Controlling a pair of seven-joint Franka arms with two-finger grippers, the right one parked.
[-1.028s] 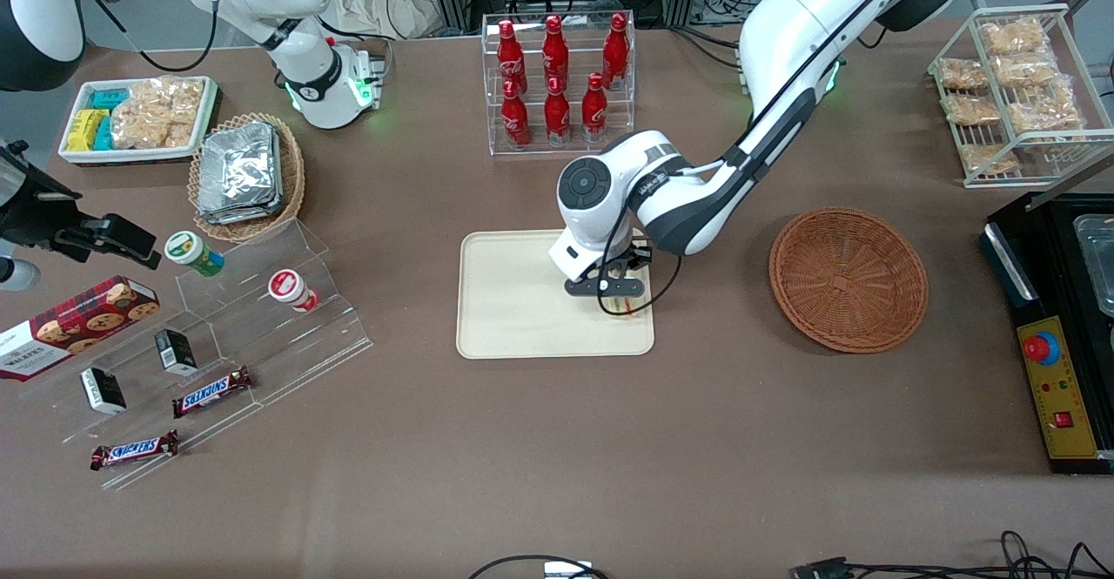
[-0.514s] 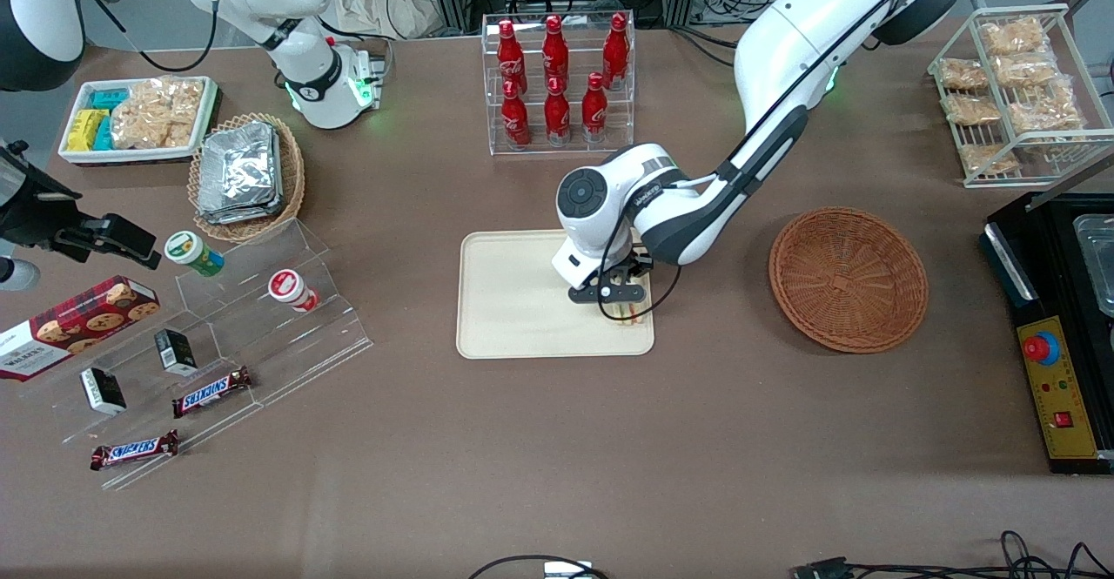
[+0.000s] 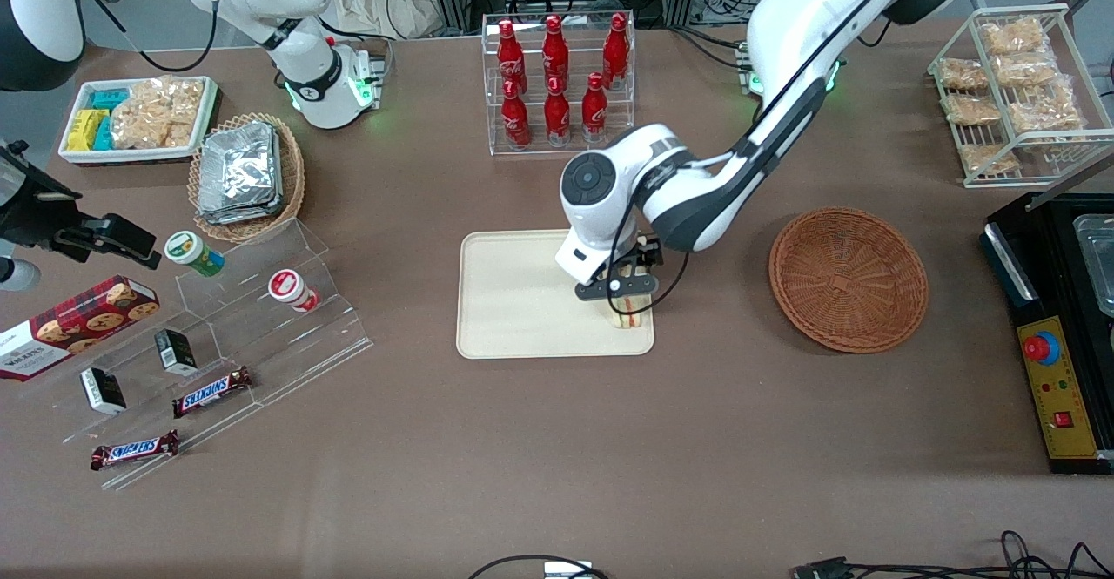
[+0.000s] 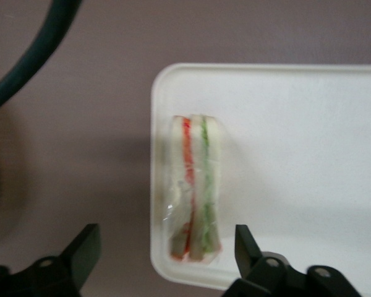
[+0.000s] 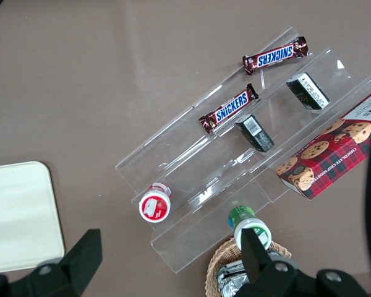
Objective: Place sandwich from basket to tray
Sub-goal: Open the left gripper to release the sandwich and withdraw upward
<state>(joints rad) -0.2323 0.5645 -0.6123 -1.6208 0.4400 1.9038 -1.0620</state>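
The sandwich, a clear-wrapped wedge with red and green filling, lies on the cream tray midway along the edge at the working arm's end. My gripper hovers just above it, open, its dark fingers standing wide on either side of the sandwich without touching it. The reddish-brown wicker basket sits empty beside the tray, toward the working arm's end of the table.
A clear rack of red bottles stands farther from the front camera than the tray. A wire rack of snack bags and a black control box lie beside the basket. A foil-packet basket and an acrylic stand lie toward the parked arm's end.
My gripper has let go of the sandwich, opened and lifted a little. The sandwich now rests free on the tray.
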